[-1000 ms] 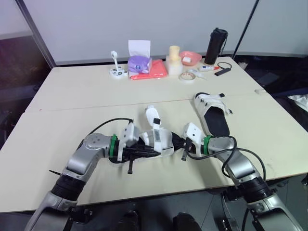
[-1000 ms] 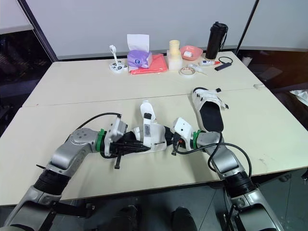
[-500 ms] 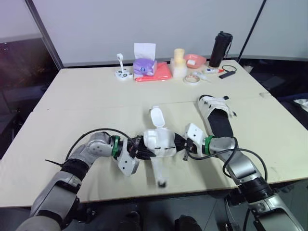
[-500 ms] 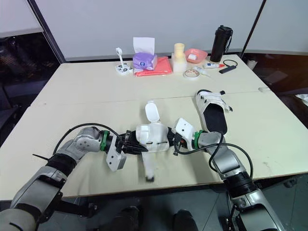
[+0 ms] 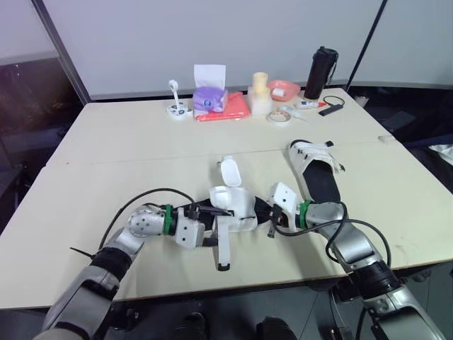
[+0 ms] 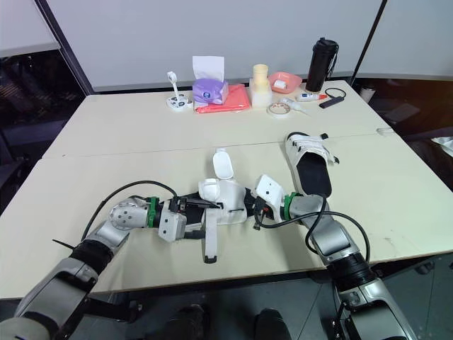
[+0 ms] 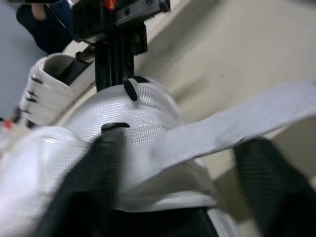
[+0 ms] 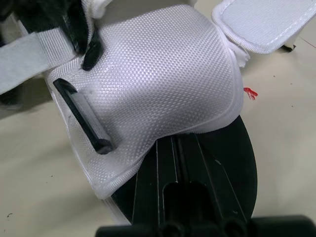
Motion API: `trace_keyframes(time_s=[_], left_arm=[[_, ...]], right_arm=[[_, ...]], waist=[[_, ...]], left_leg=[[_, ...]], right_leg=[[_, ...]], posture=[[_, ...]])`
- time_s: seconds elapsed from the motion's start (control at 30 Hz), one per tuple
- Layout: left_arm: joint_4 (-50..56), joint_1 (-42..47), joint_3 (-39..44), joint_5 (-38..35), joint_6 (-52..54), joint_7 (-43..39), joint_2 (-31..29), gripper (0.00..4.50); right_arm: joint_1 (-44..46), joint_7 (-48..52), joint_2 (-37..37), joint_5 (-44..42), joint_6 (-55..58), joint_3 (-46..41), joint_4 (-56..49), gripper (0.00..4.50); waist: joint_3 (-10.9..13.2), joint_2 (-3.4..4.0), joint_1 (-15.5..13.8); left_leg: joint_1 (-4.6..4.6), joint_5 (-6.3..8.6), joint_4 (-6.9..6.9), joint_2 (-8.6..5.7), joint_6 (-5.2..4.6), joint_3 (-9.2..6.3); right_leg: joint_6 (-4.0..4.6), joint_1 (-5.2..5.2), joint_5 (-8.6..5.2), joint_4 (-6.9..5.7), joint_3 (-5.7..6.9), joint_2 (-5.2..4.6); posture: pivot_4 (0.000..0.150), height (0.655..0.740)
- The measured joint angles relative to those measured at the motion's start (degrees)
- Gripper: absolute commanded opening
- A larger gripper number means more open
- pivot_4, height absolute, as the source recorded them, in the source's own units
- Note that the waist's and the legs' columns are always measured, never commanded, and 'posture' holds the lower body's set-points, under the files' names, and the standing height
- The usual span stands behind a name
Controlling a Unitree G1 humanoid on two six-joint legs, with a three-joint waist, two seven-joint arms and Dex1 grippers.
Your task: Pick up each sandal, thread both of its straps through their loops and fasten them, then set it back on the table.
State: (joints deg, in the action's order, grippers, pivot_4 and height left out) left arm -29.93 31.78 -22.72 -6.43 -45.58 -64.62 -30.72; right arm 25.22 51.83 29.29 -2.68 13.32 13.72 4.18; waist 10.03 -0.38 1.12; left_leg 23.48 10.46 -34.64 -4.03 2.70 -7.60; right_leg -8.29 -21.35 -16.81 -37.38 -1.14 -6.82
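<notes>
Sandal [image 5: 237, 209], table [image 5: 141, 142] near edge: light, sole [image 8: 237, 158] stiff, strap [image 5: 223, 244] floppy; right end effector [image 5: 263, 211] clamped on sole, left end effector [image 5: 205, 216] agape astride strap.

Table [image 5: 127, 138]: pale beige, two slabs meeting at a seam [image 5: 141, 157].
Wall [image 5: 134, 35]: plain light grey, behind the table's far edge.
Floor [image 5: 414, 117]: dark, beyond the table's right side.

Silver arms [image 5: 134, 234], green wrist rings [image 5: 168, 219], black cables [image 5: 145, 195]
</notes>
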Motion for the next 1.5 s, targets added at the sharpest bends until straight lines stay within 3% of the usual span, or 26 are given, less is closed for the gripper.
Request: trace_keyframes(time_s=[0.5, 0.7, 0.83, 1.03, 1.5], left_arm=[[20.1, -8.0, 11.5, -14.2, 29.9, -5.1, -9.7, 4.44], [30.7, -13.5, 14.9, -26.2, 56.4, -3.8, -12.5, 4.44], [39.0, -16.8, 15.8, -37.1, 75.6, 1.5, -12.0, 4.44], [43.7, -18.3, 16.9, -43.4, 91.2, 8.1, -10.8, 4.44], [41.2, -17.5, 12.1, -37.4, 94.2, 14.2, 0.2, 4.44]], right_arm=[[0.4, 1.0, -0.3, 0.2, -1.3, 0.4, 0.4, 0.00], [0.8, 1.3, -0.6, 0.2, -1.8, 0.6, 1.1, 0.00], [1.0, 1.4, -0.7, 0.3, -2.0, 0.7, 1.4, 0.00], [1.1, 1.4, -0.7, 0.3, -2.0, 0.9, 1.5, 0.00], [-0.1, 1.0, -0.6, 0.4, -0.3, 0.7, -0.6, 0.00]], waist=[[0.0, 0.00, 0.2], [0.0, -0.01, 0.6], [0.0, -0.06, 1.0], [0.0, -0.05, 1.0], [0.0, -0.06, 0.5]], left_leg=[[-0.02, 0.00, 0.51, 0.07, 0.00, 0.02], [-0.03, 0.00, 0.54, 0.10, 0.00, 0.02], [-0.03, 0.00, 0.53, 0.20, 0.01, -0.04], [-0.03, 0.00, 0.54, 0.19, 0.01, -0.01], [-0.03, 0.02, 0.59, 0.15, 0.04, 0.04]], right_leg=[[0.14, -0.17, -0.08, 0.21, -0.01, 0.01], [0.15, -0.16, -0.11, 0.22, -0.02, 0.02], [0.16, -0.13, -0.12, 0.22, 0.02, 0.02], [0.22, -0.13, -0.15, 0.24, 0.02, 0.03], [0.41, -0.13, -0.24, 0.36, 0.00, 0.01]], posture=[[0.150, 0.7400], [0.150, 0.7400], [0.150, 0.7400], [0.150, 0.7400], [0.150, 0.7400]])
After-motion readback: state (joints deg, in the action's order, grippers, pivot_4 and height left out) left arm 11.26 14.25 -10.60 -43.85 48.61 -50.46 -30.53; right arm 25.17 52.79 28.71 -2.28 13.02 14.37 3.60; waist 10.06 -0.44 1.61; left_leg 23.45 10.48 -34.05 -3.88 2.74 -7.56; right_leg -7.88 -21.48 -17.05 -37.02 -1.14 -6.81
